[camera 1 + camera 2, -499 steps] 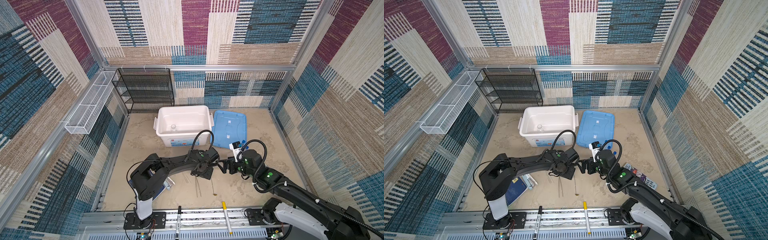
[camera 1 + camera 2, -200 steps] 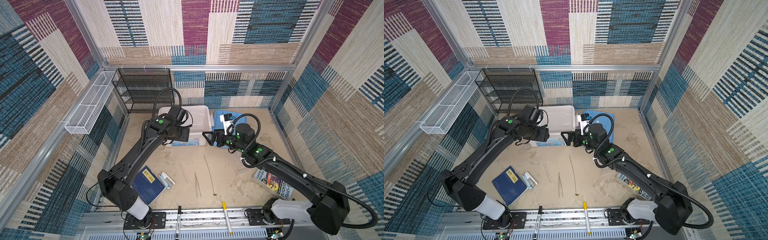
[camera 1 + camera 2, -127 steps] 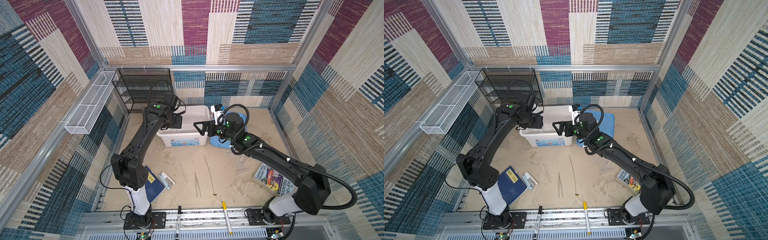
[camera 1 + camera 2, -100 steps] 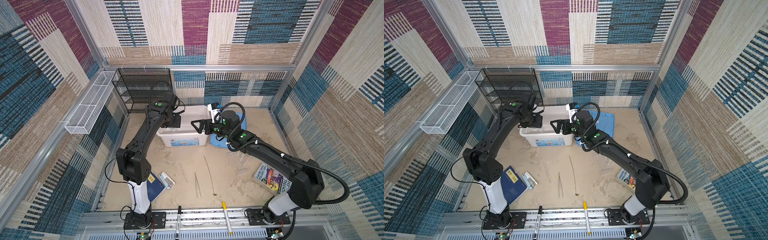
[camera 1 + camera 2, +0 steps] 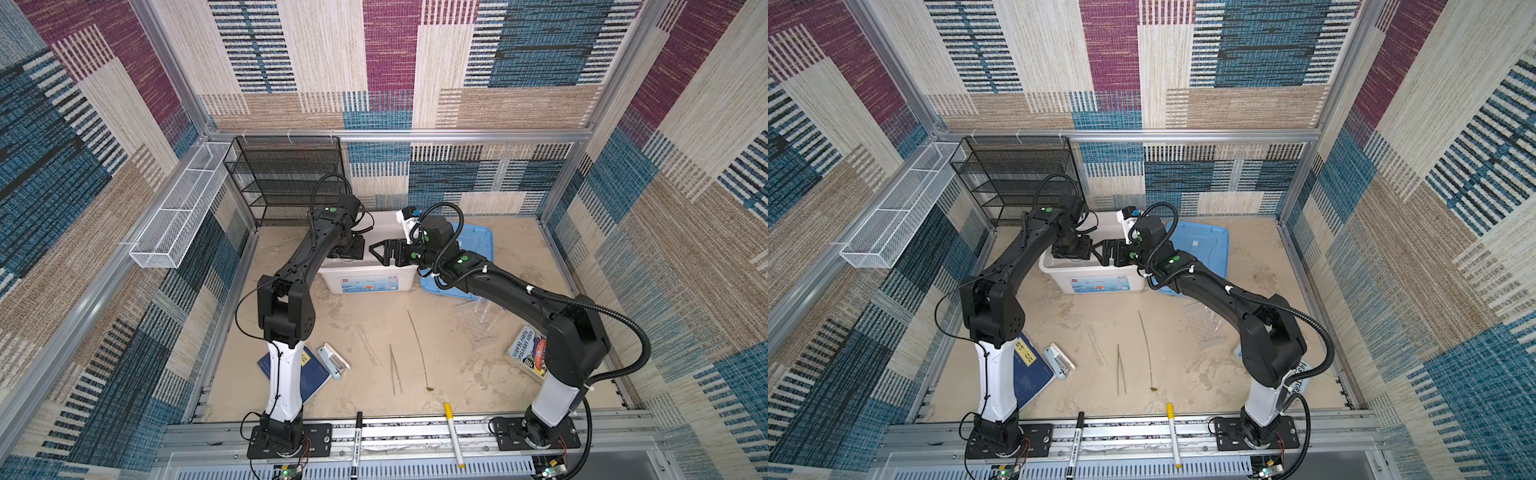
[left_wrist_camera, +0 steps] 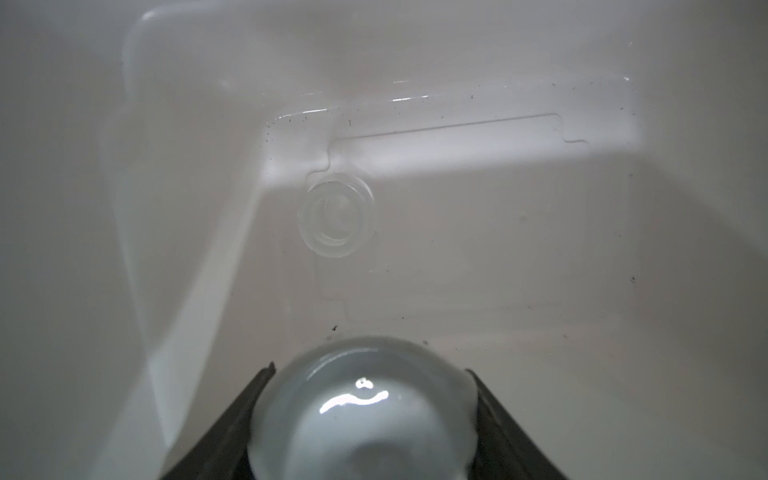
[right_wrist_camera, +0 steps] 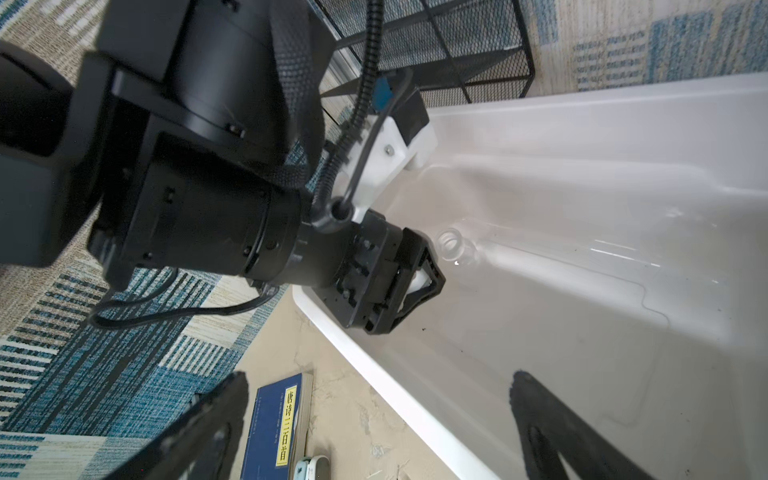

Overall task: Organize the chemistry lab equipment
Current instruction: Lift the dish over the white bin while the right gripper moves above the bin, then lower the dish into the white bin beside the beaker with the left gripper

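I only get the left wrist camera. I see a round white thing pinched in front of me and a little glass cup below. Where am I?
Observer: That's the dish. You're holding it over a white bin at the back of the table, beside a blue lid.
Operator: Is the other arm close?
Observer: Very close. The right end effector hangs open and empty above the bin, right beside the left end effector.
Operator: What's not packed yet?
Observer: Tweezers, a spoon and a rod lie on the table in front of the bin.
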`<state>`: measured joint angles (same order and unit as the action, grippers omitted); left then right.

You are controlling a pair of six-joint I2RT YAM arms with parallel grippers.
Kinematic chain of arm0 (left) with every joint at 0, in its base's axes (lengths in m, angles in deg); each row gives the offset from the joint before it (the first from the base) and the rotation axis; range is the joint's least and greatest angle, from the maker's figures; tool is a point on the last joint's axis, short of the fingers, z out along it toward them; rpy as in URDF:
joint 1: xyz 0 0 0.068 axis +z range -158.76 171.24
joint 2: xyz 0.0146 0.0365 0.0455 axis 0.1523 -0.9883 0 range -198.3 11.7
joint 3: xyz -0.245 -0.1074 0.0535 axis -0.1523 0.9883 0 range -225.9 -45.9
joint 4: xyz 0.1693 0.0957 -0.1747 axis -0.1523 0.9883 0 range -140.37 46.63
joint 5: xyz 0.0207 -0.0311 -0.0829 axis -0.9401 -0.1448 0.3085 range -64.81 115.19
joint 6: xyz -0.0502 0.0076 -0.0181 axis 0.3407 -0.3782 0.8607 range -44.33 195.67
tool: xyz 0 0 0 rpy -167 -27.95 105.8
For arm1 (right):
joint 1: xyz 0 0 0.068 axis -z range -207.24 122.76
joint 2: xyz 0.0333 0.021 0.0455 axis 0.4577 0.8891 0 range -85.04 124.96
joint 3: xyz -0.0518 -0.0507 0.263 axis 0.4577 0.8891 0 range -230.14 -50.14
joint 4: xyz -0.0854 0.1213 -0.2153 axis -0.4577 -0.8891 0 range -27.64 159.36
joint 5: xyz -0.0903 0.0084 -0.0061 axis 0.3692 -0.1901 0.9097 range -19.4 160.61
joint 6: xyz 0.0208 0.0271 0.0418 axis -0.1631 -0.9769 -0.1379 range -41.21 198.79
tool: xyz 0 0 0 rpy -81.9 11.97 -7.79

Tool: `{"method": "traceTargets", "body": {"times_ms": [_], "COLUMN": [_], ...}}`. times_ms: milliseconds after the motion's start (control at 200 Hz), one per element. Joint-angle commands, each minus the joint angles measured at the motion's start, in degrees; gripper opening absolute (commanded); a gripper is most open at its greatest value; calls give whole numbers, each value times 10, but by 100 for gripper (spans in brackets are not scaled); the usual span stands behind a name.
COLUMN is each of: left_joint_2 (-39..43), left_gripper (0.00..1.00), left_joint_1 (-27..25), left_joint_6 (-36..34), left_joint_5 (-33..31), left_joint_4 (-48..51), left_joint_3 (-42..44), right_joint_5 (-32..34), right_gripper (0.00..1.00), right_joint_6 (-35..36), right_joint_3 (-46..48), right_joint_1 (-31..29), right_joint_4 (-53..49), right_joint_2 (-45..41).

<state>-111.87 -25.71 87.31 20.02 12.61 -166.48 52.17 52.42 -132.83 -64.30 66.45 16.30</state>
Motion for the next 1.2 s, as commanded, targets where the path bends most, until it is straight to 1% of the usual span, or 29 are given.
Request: {"method": "traceTargets", "body": {"times_ms": [0, 290, 561, 721, 866, 977, 1192], "left_joint_2": [-12, -28, -32, -25, -11, -9, -5], "left_gripper": [57, 57, 57, 57, 58, 58, 60], "left_joint_1": [2, 3, 5, 5, 5, 5, 7], "left_joint_6": [-4, 0, 7, -2, -50, -105, -186], "left_joint_5": [9, 8, 7, 29, 40, 45, 36], "left_joint_4": [-14, -39, -64, -92, -122, -126, -134], "left_joint_3": [4, 36, 65, 94, 115, 119, 125], "right_joint_5": [-7, -31, -27, -26, -25, -21, -21], "right_gripper": [100, 100, 100, 100, 100, 100, 100], "right_joint_6": [6, 21, 27, 25, 24, 25, 27], "right_joint_3": [3, -7, -20, -19, -16, -16, -23], "right_joint_1": [0, 0, 0, 0, 0, 0, 0], "right_joint_4": [13, 9, -5, -6, -4, -5, -13], "right_joint_2": [5, 29, 39, 42, 42, 42, 44]}}
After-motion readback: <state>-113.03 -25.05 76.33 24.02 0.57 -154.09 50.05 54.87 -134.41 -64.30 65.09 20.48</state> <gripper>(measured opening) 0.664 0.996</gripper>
